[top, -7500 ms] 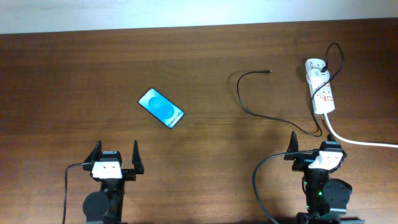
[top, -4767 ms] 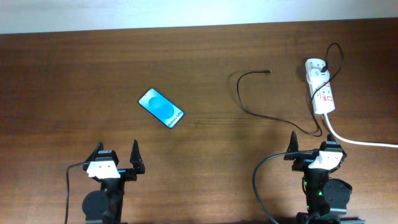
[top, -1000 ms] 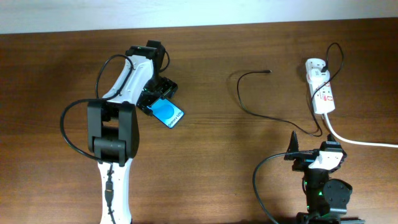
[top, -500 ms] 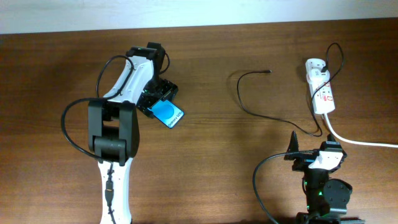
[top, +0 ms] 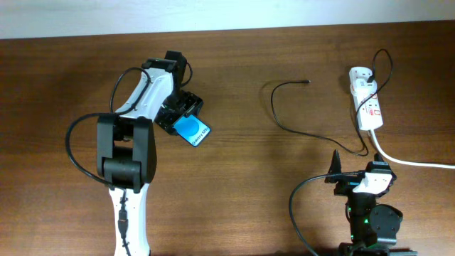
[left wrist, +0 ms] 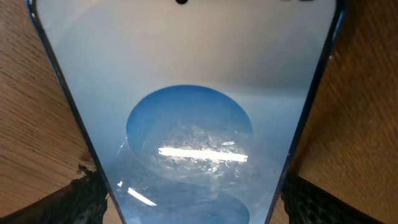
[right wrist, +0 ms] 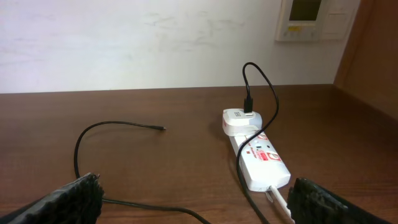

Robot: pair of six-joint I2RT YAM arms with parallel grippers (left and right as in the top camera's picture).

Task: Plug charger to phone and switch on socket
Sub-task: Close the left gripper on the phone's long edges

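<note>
The phone [top: 195, 131], blue screen up, lies on the wooden table left of centre. My left gripper [top: 177, 114] is down over its far-left end. In the left wrist view the phone [left wrist: 186, 93] fills the frame and the gripper [left wrist: 193, 202] is open, with a finger [left wrist: 81, 199] on either side of its edges. The charger cable [top: 276, 114] loops across the table, its free tip [top: 306, 82] lying loose, and runs to a white plug [top: 359, 75] in the socket [top: 370, 108]. My right gripper [top: 353, 178] is open and empty at the near edge. The right wrist view shows the gripper [right wrist: 199, 200], the socket [right wrist: 262, 160] and the cable [right wrist: 112, 127].
A thick white cord [top: 412, 162] leaves the socket's near end toward the right edge. A white wall [right wrist: 155, 37] stands behind the table's far edge. The left arm's own black cable [top: 79, 146] hangs beside the arm.
Since the earliest frames my left arm has reached out from its base to the phone. In the last second its gripper has only shifted slightly over the phone. The right arm has not moved.
</note>
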